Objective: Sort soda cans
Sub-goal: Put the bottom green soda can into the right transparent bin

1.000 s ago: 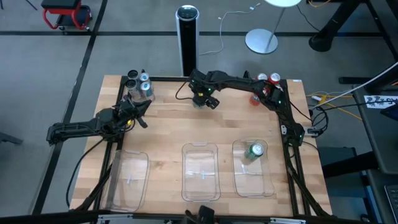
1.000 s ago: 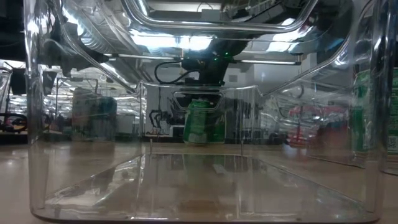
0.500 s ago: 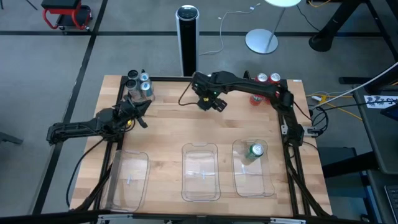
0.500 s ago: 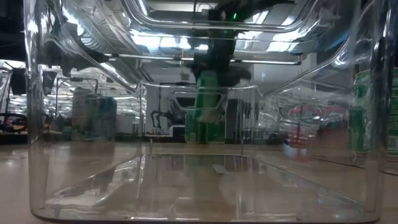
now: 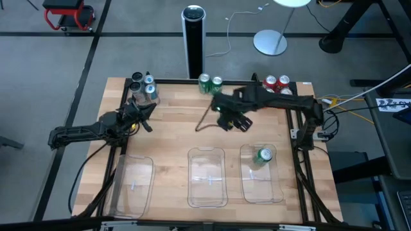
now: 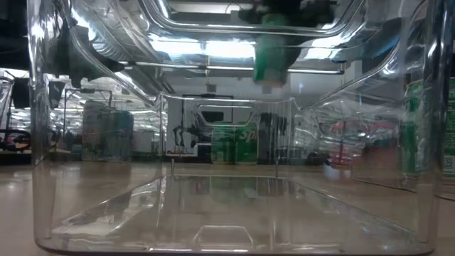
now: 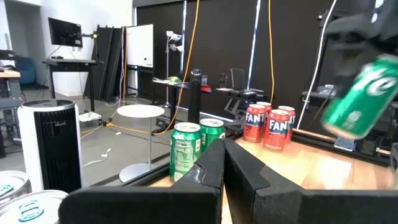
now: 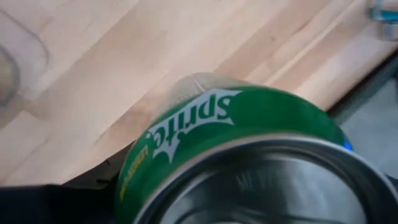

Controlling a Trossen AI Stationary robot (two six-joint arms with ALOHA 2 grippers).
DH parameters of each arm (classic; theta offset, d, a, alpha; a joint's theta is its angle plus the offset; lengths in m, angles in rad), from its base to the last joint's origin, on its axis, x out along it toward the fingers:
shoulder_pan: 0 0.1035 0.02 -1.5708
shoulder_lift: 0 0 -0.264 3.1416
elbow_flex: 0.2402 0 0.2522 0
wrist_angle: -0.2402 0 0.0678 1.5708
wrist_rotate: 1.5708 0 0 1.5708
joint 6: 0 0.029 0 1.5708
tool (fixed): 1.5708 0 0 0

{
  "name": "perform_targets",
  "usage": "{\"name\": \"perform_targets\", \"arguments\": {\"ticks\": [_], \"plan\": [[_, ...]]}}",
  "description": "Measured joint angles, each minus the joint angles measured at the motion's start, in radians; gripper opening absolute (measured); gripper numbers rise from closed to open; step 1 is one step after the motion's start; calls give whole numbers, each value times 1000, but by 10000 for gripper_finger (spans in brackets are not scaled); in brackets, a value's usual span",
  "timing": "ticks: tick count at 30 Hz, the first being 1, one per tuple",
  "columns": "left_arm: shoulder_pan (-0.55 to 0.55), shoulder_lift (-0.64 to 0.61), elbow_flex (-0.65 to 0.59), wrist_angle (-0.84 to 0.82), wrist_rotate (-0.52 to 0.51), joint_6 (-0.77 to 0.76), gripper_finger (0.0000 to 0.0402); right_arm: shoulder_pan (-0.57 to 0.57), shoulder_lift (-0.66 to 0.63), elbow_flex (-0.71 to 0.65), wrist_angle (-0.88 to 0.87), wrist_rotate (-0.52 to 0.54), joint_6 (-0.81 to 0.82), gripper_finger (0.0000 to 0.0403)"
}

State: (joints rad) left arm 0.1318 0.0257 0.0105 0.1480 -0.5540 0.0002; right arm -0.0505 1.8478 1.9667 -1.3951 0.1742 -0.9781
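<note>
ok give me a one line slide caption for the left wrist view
Right pincer carries a green can tilted in the air past two green cans and red cans at the table edge.

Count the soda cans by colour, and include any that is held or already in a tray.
green cans: 4 (two at the table's back edge, one in the right tray, one held by the right gripper)
red-and-white cans: 4
silver/black cans: 4
Total: 12
</note>
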Motion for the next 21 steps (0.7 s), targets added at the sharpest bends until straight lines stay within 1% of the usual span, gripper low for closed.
{"name": "perform_targets", "arguments": {"ticks": [3, 6, 11, 17, 21], "plan": [[0, 0, 0, -1, 0, 0, 0, 72, -35, 0, -27, 81, 70, 304], [0, 0, 0, -4, 0, -1, 0, 136, -54, 0, -59, 99, 145, 304], [0, 0, 0, -10, 0, -4, 0, 236, -83, 0, -162, 144, 298, 304], [0, 0, 0, -12, 0, -11, 0, 350, -116, -33, -174, 160, 450, 304], [0, 0, 0, -16, 0, -11, 0, 414, -141, -121, -172, 144, 549, 304]]}}
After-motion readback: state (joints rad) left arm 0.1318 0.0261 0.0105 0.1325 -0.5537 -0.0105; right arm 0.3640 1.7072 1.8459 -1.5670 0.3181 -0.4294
